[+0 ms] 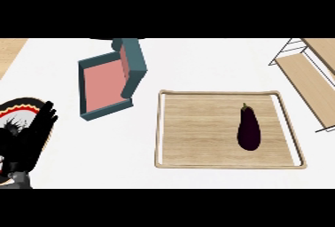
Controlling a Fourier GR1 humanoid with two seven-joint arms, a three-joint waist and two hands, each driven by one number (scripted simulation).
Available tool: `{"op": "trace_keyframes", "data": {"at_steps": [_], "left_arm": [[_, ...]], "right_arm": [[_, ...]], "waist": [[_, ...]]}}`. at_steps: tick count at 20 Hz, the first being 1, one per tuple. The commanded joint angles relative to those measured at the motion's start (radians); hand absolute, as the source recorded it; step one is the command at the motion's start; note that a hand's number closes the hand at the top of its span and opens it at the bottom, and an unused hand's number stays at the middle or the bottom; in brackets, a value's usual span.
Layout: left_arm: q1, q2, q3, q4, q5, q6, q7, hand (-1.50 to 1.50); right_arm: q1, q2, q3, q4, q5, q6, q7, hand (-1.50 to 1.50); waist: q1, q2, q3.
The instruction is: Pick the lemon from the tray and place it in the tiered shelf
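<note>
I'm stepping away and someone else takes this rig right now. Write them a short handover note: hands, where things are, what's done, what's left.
Left hand: open, resting at the view's left edge, holding nothing.
Right hand: not in view.
Wooden tray: holds only a dark eggplant, lying on its right half. No lemon shows anywhere, though the task names one.
Tiered shelf: at the right edge, nothing seen on it.
Teal box stands left of the tray.
Done: nothing.
Left: pick, carry, place.
</note>
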Motion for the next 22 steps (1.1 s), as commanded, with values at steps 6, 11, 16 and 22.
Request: {"op": "trace_keyframes", "data": {"at_steps": [6, 11, 16, 22], "left_arm": [[-0.010, 0.009, 0.016, 0.016, 0.015, -0.034, 0.008, 0.00], [-0.007, 0.008, 0.013, -0.040, 0.000, -0.004, 0.053, 0.00], [0.018, 0.028, 0.062, 0.027, 0.022, -0.032, -0.013, 0.00], [0.030, 0.014, 0.038, 0.001, -0.002, -0.027, -0.002, 0.00]], "right_arm": [[0.010, 0.007, -0.020, -0.060, -0.125, -0.153, 0.002, -1.50], [0.024, 0.053, -0.069, -0.233, -0.232, -0.169, 0.008, -1.50], [0.046, 0.048, -0.074, -0.453, -0.299, -0.108, 0.018, -1.50], [0.010, 0.044, 0.001, -0.726, -0.250, 0.051, 0.174, -1.50]], "waist": [[-0.003, -0.001, 0.000], [-0.013, -0.007, 0.000], [-0.026, -0.012, -0.001], [-0.020, -0.011, -0.002]]}}
